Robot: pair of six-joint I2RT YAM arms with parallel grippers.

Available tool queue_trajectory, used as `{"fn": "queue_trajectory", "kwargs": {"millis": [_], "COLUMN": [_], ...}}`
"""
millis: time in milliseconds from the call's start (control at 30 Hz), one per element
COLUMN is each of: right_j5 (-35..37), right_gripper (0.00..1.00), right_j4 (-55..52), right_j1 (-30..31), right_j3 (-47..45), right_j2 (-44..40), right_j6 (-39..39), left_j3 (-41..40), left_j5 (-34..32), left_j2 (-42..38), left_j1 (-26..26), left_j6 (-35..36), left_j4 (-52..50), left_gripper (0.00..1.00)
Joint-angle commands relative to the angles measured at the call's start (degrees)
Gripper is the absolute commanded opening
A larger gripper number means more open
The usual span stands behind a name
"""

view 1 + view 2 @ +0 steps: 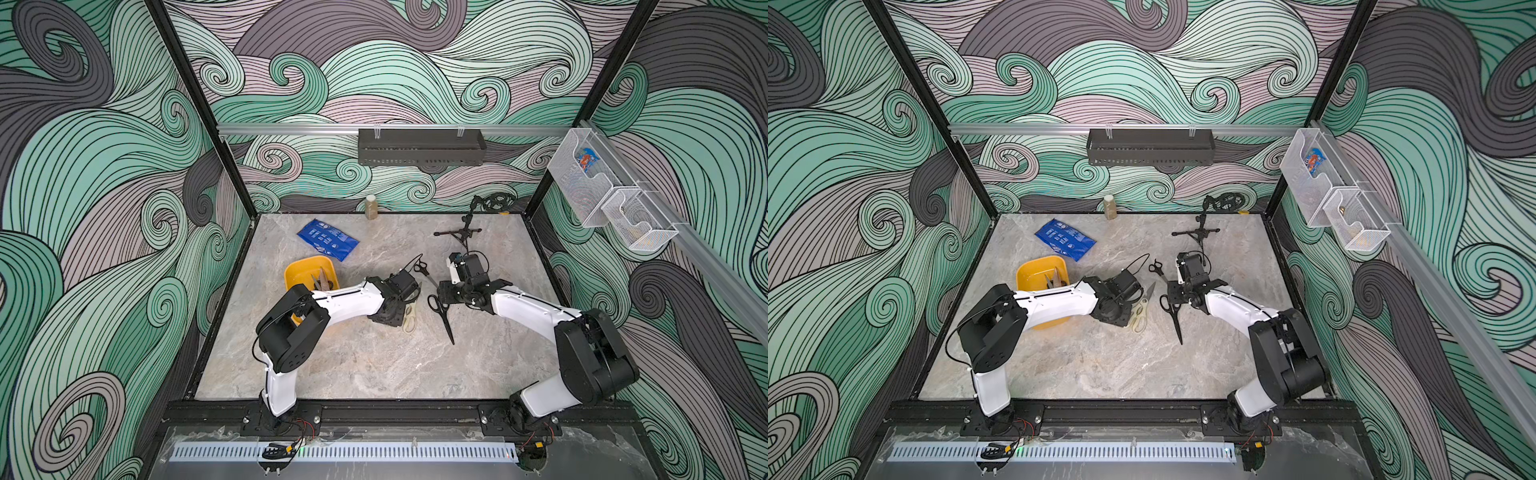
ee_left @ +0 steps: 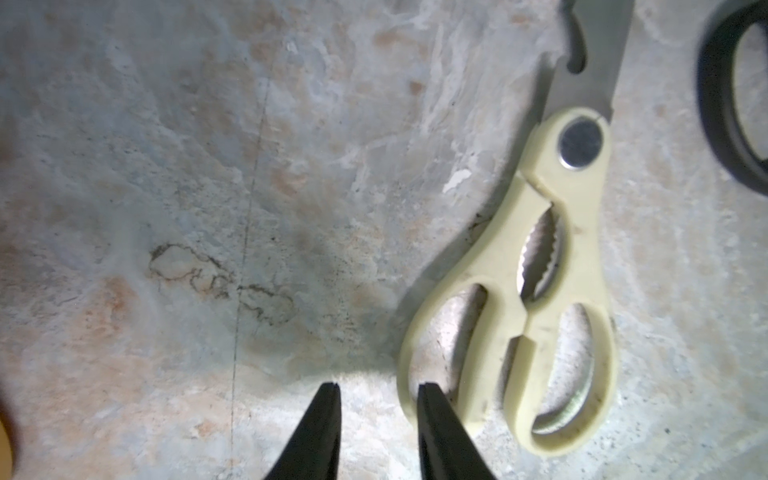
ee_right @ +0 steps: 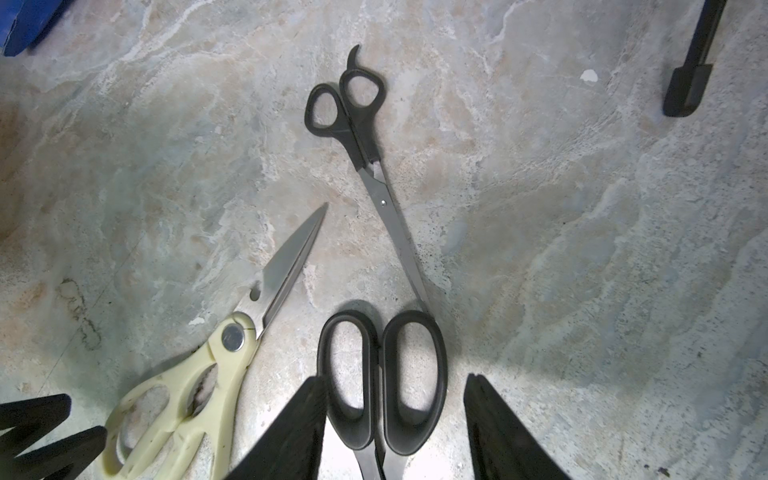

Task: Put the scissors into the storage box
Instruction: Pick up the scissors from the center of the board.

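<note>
Cream kitchen shears (image 2: 540, 270) lie flat on the marble table, also showing in a top view (image 1: 409, 318). My left gripper (image 2: 380, 386) hovers open just beside their handle loops, one fingertip (image 2: 428, 390) overlapping the outer loop's edge; only bare table lies between the fingers. Large black-handled scissors (image 3: 382, 374) lie to their right (image 1: 442, 316). My right gripper (image 3: 397, 379) is open and straddles their handles without closing on them. Smaller black scissors (image 3: 365, 137) lie farther back (image 1: 420, 268). The yellow storage box (image 1: 307, 264) at the left holds scissors (image 1: 321, 281), partly hidden by my left arm.
A blue packet (image 1: 328, 239) lies behind the box and a small bottle (image 1: 371, 206) stands at the back wall. A black mini tripod (image 1: 461, 232) stands back right. A long black tray (image 1: 422, 147) and white mesh baskets (image 1: 582, 174) hang on the walls.
</note>
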Motion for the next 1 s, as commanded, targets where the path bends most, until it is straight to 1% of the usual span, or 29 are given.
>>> {"fn": "queue_trajectory", "kwargs": {"millis": [0,267,733,967], "right_j5": [-0.2,0.0,0.2,0.3], "right_gripper": [0.57,0.57,0.58,0.57], "right_j4": [0.3,0.2,0.3,0.3], "right_j1": [-0.5,-0.5,-0.7,-0.8], "right_j3": [-0.2,-0.2,-0.2,-0.2], "right_j2": [0.1,0.2,-0.2,-0.6], "right_j6": [-0.1,-0.1,-0.4,-0.6], "left_j3": [1.1,0.9,0.3,0.2], "left_j5": [0.9,1.3,1.9,2.0], "left_j2": [1.7,2.6,4.5,5.0], "left_j1": [-0.2,-0.2,-0.1,0.0], "left_j6": [1.0,1.1,1.1,1.0], "left_j4": [0.0,0.5,1.3,1.3], "left_gripper": [0.32,0.31,0.2,0.12]}}
